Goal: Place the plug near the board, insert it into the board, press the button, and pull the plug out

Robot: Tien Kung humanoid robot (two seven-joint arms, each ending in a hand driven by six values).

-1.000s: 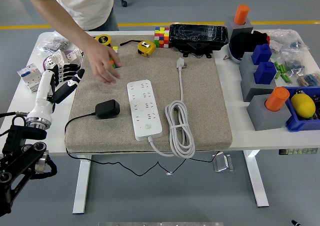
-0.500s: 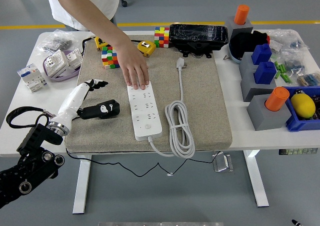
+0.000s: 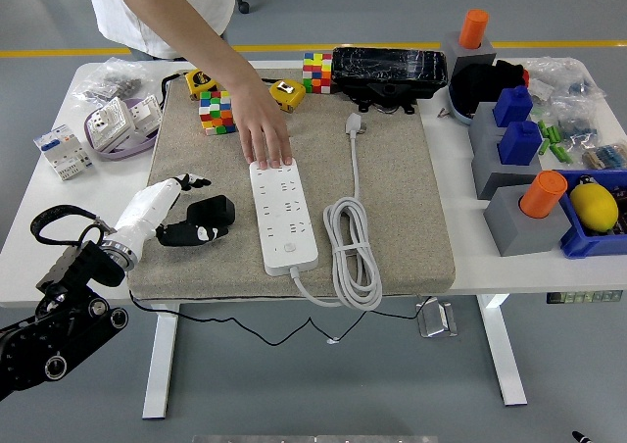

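Note:
A black plug adapter (image 3: 214, 210) lies on the beige mat (image 3: 392, 198), left of the white power strip (image 3: 284, 213). Its thin black cord runs off the mat's left edge. My left hand (image 3: 186, 210), white with dark fingertips, is open about the adapter's left end, thumb on the far side, fingers on the near side. The adapter still rests on the mat. A person's hand (image 3: 266, 144) presses flat on the strip's far end. The strip's button (image 3: 290, 248) is near its near end. My right hand is out of view.
The strip's white cable (image 3: 351, 252) lies coiled to its right, its plug (image 3: 354, 123) at the far end. Colour cubes (image 3: 217, 111), yellow tape measures (image 3: 285, 93) and a black box (image 3: 388, 71) line the back. Grey blocks (image 3: 519, 218) with coloured pegs stand at right.
My left hand came in from the table's left edge to the adapter and is open about it. The person's hand moved from the mat onto the strip's far end and stays there.

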